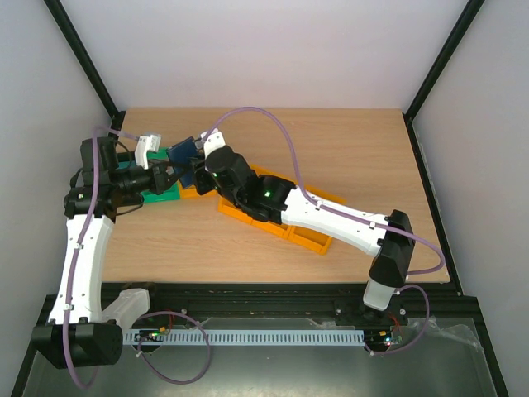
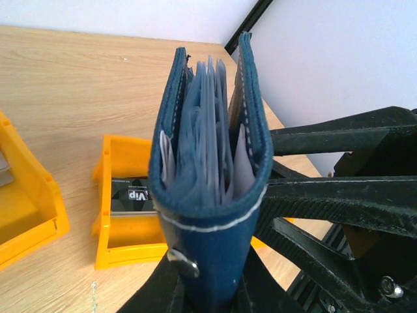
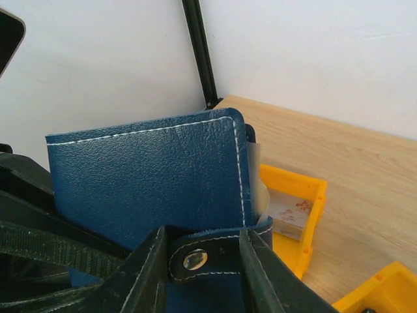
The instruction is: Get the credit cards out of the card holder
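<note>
Left wrist view has the card holder (image 2: 208,215) aloft near the worktop's (image 2: 65,78) far left corner, left fingers (image 2: 153,297) clamped on its closed end, right fingers (image 3: 143,274) part-spread astride the snap tab (image 3: 192,259), grip unclear: better pinch one credit card (image 2: 242,163) by its edge, pulling straight out.

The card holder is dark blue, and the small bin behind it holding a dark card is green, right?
Not green: the left wrist view shows that the small bin behind the card holder is orange. The dark card does lie in it, and the card holder is dark blue.
</note>
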`<action>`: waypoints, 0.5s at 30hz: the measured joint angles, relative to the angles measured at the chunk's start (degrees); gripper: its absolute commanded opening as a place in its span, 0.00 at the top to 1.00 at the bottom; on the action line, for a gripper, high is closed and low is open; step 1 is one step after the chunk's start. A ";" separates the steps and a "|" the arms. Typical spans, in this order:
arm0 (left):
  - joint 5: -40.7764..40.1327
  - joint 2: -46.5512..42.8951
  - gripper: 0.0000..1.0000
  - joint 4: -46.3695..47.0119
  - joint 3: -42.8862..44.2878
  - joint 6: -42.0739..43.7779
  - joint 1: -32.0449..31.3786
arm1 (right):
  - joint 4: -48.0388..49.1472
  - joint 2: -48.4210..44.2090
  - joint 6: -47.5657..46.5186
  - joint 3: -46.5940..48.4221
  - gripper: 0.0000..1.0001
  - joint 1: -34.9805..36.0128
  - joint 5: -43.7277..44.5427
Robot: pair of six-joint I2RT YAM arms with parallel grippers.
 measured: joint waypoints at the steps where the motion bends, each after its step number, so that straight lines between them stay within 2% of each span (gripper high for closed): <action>1: -0.04 0.02 0.98 0.00 -0.02 -0.04 0.00 | 0.02 0.11 0.07 0.04 0.81 0.17 0.37; 3: -0.26 0.04 0.98 0.04 -0.02 -0.15 0.00 | 0.07 0.17 -0.11 0.04 0.96 0.35 0.55; 4: -0.42 0.04 0.98 0.11 -0.04 -0.17 0.00 | 0.07 0.17 0.04 0.02 0.98 0.39 0.37; 9: -0.04 -0.24 0.98 0.81 -0.09 -0.33 0.90 | -1.51 0.07 -0.07 -1.86 0.98 -1.53 3.82; 15: 1.07 -0.98 0.98 1.09 -0.09 -0.09 0.79 | -4.70 -1.68 -1.40 -9.66 0.98 -10.78 5.97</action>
